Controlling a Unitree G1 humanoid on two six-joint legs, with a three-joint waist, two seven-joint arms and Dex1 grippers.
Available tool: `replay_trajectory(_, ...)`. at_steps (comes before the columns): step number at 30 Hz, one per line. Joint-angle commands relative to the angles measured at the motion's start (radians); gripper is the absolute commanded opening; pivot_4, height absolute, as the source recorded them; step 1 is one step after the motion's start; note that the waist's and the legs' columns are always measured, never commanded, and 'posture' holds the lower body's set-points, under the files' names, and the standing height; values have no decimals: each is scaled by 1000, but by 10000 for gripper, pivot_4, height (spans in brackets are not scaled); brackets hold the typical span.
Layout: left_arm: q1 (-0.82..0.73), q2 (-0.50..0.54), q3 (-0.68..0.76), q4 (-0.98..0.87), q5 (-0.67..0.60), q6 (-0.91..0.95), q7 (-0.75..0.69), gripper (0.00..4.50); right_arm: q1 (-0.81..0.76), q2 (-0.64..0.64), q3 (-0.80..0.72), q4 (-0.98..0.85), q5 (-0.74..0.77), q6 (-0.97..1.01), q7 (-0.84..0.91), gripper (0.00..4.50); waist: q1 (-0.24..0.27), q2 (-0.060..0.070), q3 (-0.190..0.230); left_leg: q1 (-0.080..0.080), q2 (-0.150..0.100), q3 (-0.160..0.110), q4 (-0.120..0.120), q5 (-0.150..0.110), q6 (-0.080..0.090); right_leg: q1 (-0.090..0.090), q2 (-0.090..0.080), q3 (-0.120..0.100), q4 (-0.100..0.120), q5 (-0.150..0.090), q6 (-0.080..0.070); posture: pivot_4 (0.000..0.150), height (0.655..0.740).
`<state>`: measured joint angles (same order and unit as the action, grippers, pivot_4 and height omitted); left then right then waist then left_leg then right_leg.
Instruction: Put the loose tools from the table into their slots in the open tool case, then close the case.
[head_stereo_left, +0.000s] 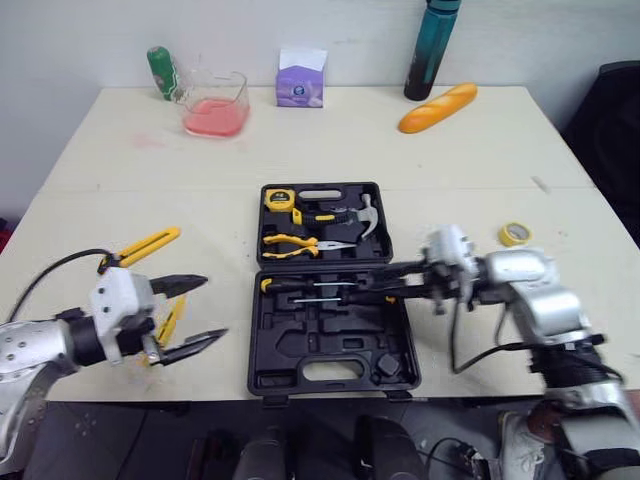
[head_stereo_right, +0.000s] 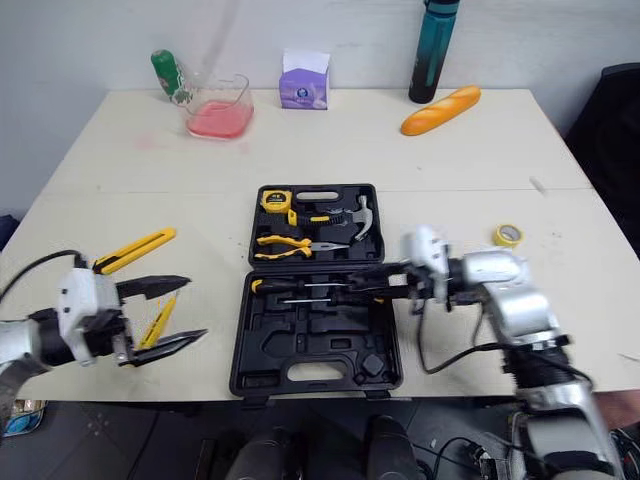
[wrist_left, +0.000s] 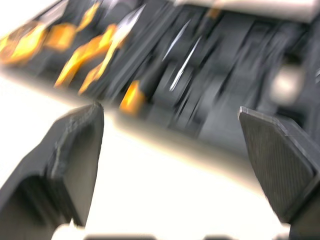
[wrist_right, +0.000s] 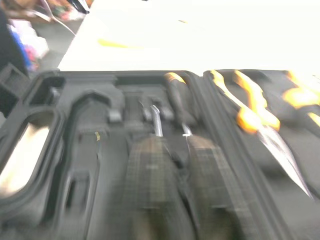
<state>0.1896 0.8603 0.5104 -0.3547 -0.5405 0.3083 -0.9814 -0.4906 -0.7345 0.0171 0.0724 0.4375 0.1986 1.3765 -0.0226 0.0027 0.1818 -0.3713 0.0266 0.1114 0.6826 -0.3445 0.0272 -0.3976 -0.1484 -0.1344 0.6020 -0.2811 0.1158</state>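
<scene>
Right hand (head_stereo_left: 353, 290) opening over two screwdrivers in tool case (head_stereo_left: 300, 350); left hand (head_stereo_left: 214, 308) spread.

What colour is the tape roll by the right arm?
The tape roll is yellow, clearest in the left eye view.

My left arm (head_stereo_left: 25, 350) is shiny grey and round like a pipe, with a black band near the wrist. A thin black cable (head_stereo_left: 50, 266) loops out of it. My left hand (head_stereo_left: 212, 308) has a white boxy block and two flat, pointed black fingers (wrist_left: 75, 150). My right arm (head_stereo_left: 545, 305) is shiny grey too, with a black loop of cable (head_stereo_left: 452, 345). My right hand (head_stereo_left: 355, 290) has a white block and long black fingers (wrist_right: 150, 170) with a criss-cross weave.
</scene>
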Motion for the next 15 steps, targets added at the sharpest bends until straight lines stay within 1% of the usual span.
replay_trajectory(1, 41, 19, 142, 89, 27, -53, -22, 45000, 43, -82, -120, -32, 36, -8, 8, 29774, -1, 0, 0, 0, 0, 0, 0, -1, 0, 0, 0, 0, 0, 0, 0, 1500, 7400)
replay_trajectory(3, 80, 33, 221, 165, 63, -83, -30, 45000, 84, -146, -190, 12, 20, -40, 8, 40570, -2, 0, 0, 0, 1, 1, 0, -1, 0, 0, 0, 0, -1, 0, 0, 1500, 7400)
replay_trajectory(4, 88, 34, 251, 194, 66, -90, -27, 45000, 98, -171, -212, 32, 12, -47, 7, 44586, -3, 0, 0, 1, 1, 2, 0, -1, 0, 0, 0, 0, -1, 0, 0, 1500, 7400)
replay_trajectory(7, 122, 23, 323, 290, 84, -135, -28, 45000, 123, -242, -270, 134, -43, -150, -8, 44586, -6, -1, 1, 1, 1, 5, 0, -2, 0, -1, 0, 2, 0, 0, 0, 1500, 7400)
replay_trajectory(9, 142, 16, 363, 363, 97, -174, -28, 45000, 135, -282, -304, 198, -64, -183, -22, 44586, -6, -1, 1, 2, 1, 7, 0, -2, 0, -3, 0, 3, 0, 0, 0, 1500, 7400)
replay_trajectory(12, 144, 4, 440, 511, 96, -225, 15, 45000, 145, -335, -384, 350, -92, -261, -76, 44586, -6, -1, 1, 1, 2, 9, 0, -3, -1, -8, -1, 5, 1, -1, -2, 1500, 7400)
replay_trajectory(15, 171, 4, 467, 603, 112, -276, 22, 45000, 172, -389, -421, 506, -118, -351, -73, 44586, -6, -1, 1, 0, 2, 12, -1, -3, -1, -11, -1, 6, 4, -2, -4, 1500, 7400)
